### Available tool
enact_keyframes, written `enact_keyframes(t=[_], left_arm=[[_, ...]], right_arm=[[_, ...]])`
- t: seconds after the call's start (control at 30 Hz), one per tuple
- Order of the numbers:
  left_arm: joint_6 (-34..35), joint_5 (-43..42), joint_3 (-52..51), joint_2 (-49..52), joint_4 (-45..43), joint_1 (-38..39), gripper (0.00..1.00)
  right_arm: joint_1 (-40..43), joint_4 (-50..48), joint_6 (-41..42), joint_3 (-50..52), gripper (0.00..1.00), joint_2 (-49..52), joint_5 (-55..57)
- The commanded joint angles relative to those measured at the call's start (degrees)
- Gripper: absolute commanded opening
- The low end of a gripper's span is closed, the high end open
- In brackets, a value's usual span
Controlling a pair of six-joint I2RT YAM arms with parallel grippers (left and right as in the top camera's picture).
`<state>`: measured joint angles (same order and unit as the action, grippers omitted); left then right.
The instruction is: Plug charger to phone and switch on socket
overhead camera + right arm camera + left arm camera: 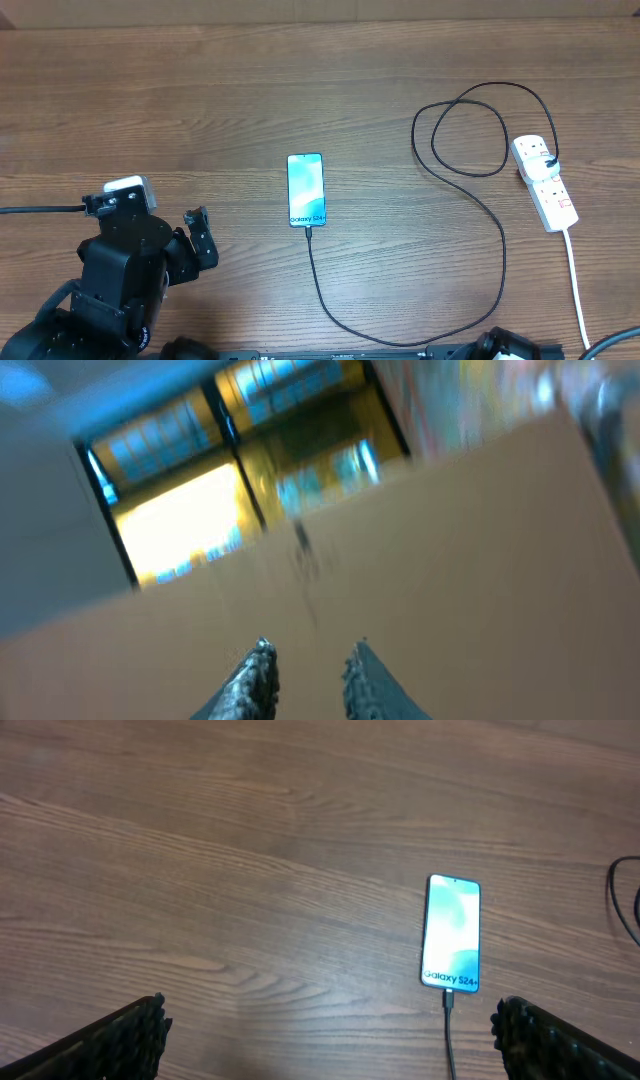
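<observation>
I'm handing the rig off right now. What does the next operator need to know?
Left gripper: wide open, empty, hovering to the left of the phone.
Right gripper: slightly open, empty, pointing up and away from the work.
Charger: tip sits in the phone's lower end and looks plugged in; the other end is at the socket.
Left to do: the switch position is unreadable here. Check it and press if off.

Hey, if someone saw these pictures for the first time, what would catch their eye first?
The phone, its blue screen lit, lies in the middle of the wooden table. The black charger runs from the phone's near end, sweeps right and loops up to the white socket near the right edge. At lower left, the left gripper hangs open, holding nothing.
</observation>
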<state>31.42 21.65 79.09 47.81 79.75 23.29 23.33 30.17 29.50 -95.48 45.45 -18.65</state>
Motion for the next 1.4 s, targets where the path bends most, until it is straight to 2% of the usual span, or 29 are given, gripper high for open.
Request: enact_keyframes(t=[0.0,0.07,0.1,0.23,0.3,0.37,0.47,0.77,0.83,1.37], left_arm=[[0.52,-0.35,-0.24,0.09,-0.22,0.46,1.0],[0.52,-0.35,-0.24,0.09,-0.22,0.46,1.0],[0.52,-0.35,-0.24,0.09,-0.22,0.46,1.0],[0.52,-0.35,-0.24,0.09,-0.22,0.46,0.99],[0.52,-0.35,-0.24,0.09,-0.22,0.46,0.99],[0.52,-0.35,-0.24,0.09,-0.22,0.46,1.0],[0.52,-0.35,-0.24,0.09,-0.22,0.46,1.0],[0.52,-0.35,-0.24,0.09,-0.22,0.46,1.0],[0.52,-0.35,-0.24,0.09,-0.22,0.46,1.0],[0.52,-0.35,-0.24,0.09,-0.22,0.46,1.0]], right_arm=[[-4.52,2.91,-7.87,1.55,0.25,-2.12,0.76],[-6.49,1.55,-9.27,2.64,0.28,-4.7,2.71],[-7.13,1.42,-9.66,2.75,0.33,-5.73,4.0],[-10.16,1.92,-10.4,2.82,0.55,-11.13,6.64],[-11.65,1.81,-12.68,2.8,0.69,-13.86,6.69],[-13.46,1.7,-14.88,2.82,0.86,-17.0,6.67],[-15.34,1.7,-14.99,2.82,1.0,-22.14,7.34],[-17.94,1.79,-15.89,2.8,1.0,-35.67,19.3],[-18.29,1.79,-18.08,2.82,1.0,-37.13,19.26],[-20.0,1.46,-18.08,2.84,1.0,-45.16,20.17]])
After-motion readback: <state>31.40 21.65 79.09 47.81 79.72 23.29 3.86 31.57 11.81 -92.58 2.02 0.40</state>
